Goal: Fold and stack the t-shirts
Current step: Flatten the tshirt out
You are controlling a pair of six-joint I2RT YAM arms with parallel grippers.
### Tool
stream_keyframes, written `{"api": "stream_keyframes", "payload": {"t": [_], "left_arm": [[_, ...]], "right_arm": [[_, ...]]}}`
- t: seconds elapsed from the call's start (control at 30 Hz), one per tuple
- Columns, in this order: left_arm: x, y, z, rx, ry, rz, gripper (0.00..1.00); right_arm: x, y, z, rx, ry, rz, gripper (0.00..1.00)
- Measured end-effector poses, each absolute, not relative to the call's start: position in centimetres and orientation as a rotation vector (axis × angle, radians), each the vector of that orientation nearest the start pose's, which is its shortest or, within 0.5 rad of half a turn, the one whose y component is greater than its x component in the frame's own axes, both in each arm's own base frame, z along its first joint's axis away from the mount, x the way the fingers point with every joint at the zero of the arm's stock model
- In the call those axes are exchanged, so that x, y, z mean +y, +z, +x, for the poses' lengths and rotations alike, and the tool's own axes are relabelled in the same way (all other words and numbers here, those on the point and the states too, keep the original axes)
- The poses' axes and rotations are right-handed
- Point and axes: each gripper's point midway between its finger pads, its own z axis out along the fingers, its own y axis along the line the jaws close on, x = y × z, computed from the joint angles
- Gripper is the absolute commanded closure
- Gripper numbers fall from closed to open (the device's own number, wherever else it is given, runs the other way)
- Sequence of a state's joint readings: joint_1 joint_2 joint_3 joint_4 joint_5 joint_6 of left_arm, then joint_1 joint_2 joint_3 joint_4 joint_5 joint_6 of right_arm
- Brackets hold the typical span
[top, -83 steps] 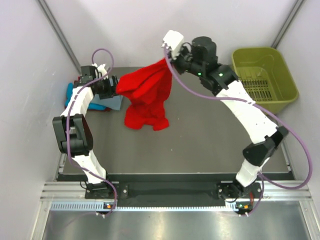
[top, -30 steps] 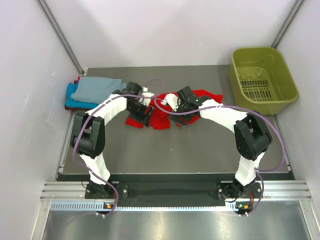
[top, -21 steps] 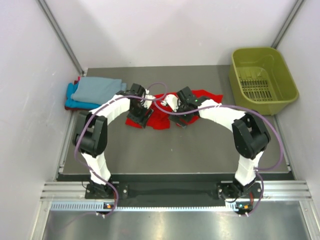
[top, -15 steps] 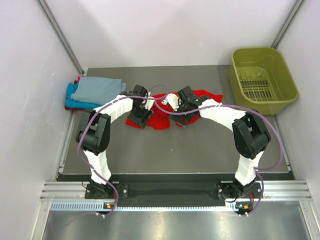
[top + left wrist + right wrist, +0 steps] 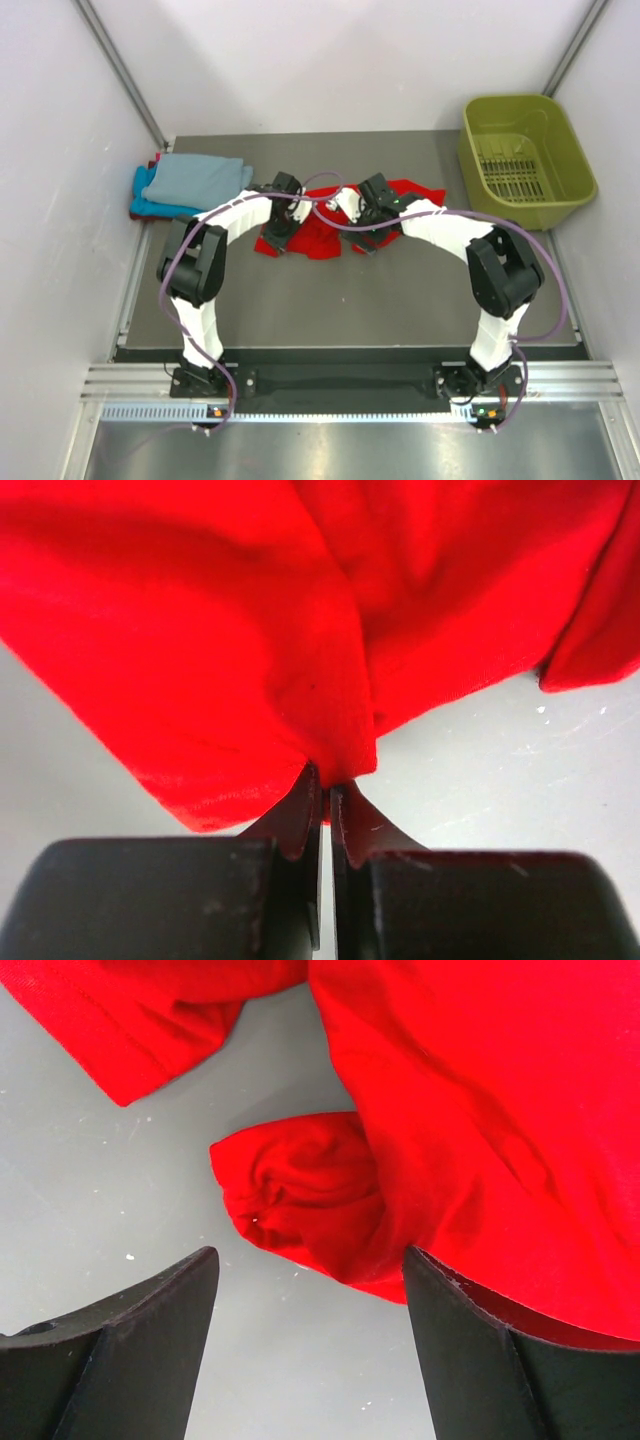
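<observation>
A bright red t-shirt (image 5: 318, 236) lies crumpled on the grey table between both arms. My left gripper (image 5: 277, 226) is at its left edge, shut on a pinch of the red cloth (image 5: 335, 765); its fingertips (image 5: 303, 798) meet with fabric between them. My right gripper (image 5: 362, 232) hovers low over the shirt's right part, open, its fingers (image 5: 455, 1290) straddling a bunched fold of the red t-shirt (image 5: 300, 1195) without gripping it. A grey-blue t-shirt (image 5: 192, 177) lies folded on a turquoise one (image 5: 145, 203) at the far left.
An olive-green plastic basket (image 5: 527, 155) stands at the back right corner. White walls close in the left, right and back of the grey table (image 5: 400, 300). Purple cables loop from both wrists over the shirt.
The red shirt, earlier held up by the right arm, now lies on the table. My left gripper has closed on its left edge within the last second. The right gripper has opened.
</observation>
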State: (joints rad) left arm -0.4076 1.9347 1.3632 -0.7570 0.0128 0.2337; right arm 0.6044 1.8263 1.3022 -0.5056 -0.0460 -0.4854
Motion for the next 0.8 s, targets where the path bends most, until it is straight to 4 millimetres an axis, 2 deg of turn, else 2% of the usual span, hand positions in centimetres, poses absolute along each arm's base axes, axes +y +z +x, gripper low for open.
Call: {"api": "stream_keyframes", "payload": {"t": [0.13,0.17,0.4,0.5,0.57,0.73,0.8], "left_arm": [[-13.6,4.0,34.9,2.718,-0.008,0.914,0.99],[-13.6,4.7,35.1,2.697,0.0,0.913,0.97],[-13.4,10.4,37.1,2.537,0.053,0.889,0.96],[-13.3,10.8,37.4,2.524,0.068,0.887,0.97],[-13.2,10.7,37.2,2.533,0.077,0.89,0.98],[-12.9,10.6,37.3,2.537,0.097,0.887,1.0],[-12.8,10.5,37.3,2.541,0.102,0.887,1.0]], "right_arm": [[23.4,6.9,35.9,2.205,0.102,-1.353,0.26],[23.4,6.9,36.0,2.206,0.102,-1.345,0.26],[23.6,6.9,36.9,2.198,0.08,-1.301,0.31],[23.4,6.0,37.6,2.206,0.041,-1.283,0.35],[23.3,5.1,38.1,2.217,0.016,-1.278,0.43],[23.2,3.3,38.7,2.248,-0.019,-1.273,0.49],[23.3,3.6,39.1,2.238,-0.027,-1.26,0.62]]}}
